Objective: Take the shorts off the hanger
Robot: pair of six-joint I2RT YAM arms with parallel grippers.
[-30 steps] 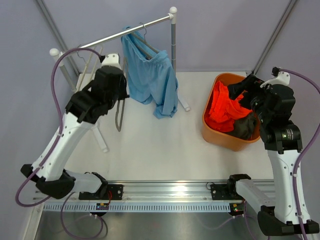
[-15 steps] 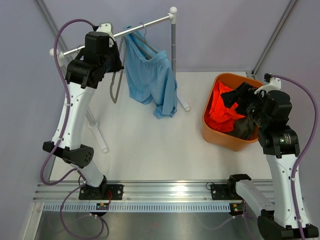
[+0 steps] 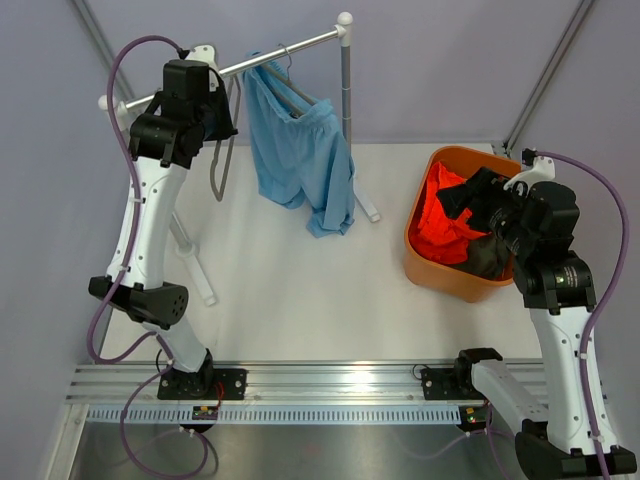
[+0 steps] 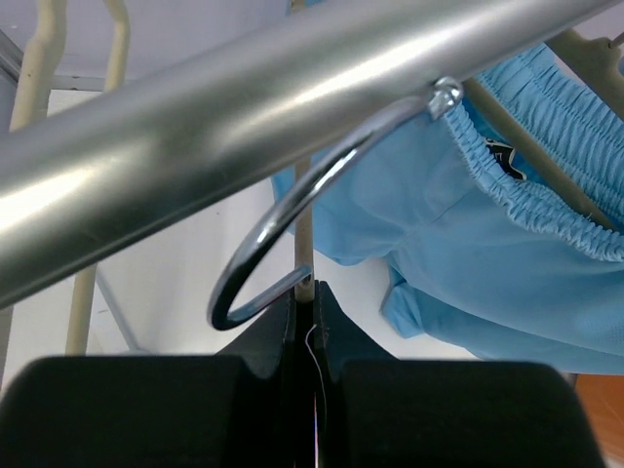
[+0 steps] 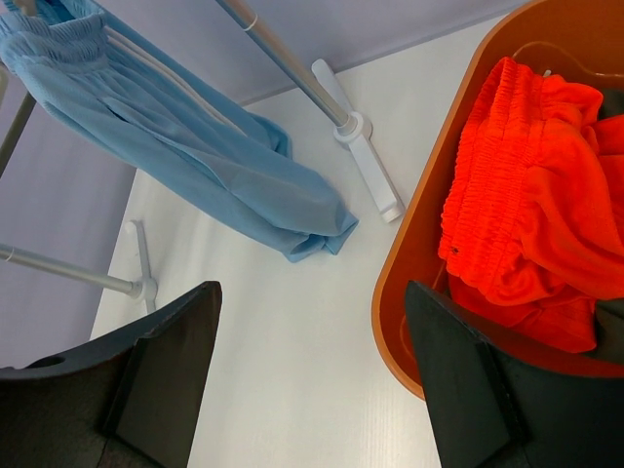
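Left hand [image 4: 304, 291] is up at the rail [image 4: 244, 107], clenched on the neck of a bare hanger [image 4: 303, 234]. Its metal hook [image 4: 331, 168] curls up against the rail's underside in the wrist view; can't tell if it's actually seated over the rail. The light blue shorts [image 3: 300, 150] hang on a second hanger [image 4: 531, 148] on the same rail, just right of the left hand, legs drooping to the bench [image 3: 300, 290]. Right hand [image 5: 314, 292] is released, fingers spread wide and gripping nothing, hovering over the near rim of the basket [image 3: 430, 270] on the right of the bench. The orange shorts [image 3: 440, 215] are bunched inside the basket, with the dark olive shorts [image 3: 490, 255] beside them, partly under the right arm.
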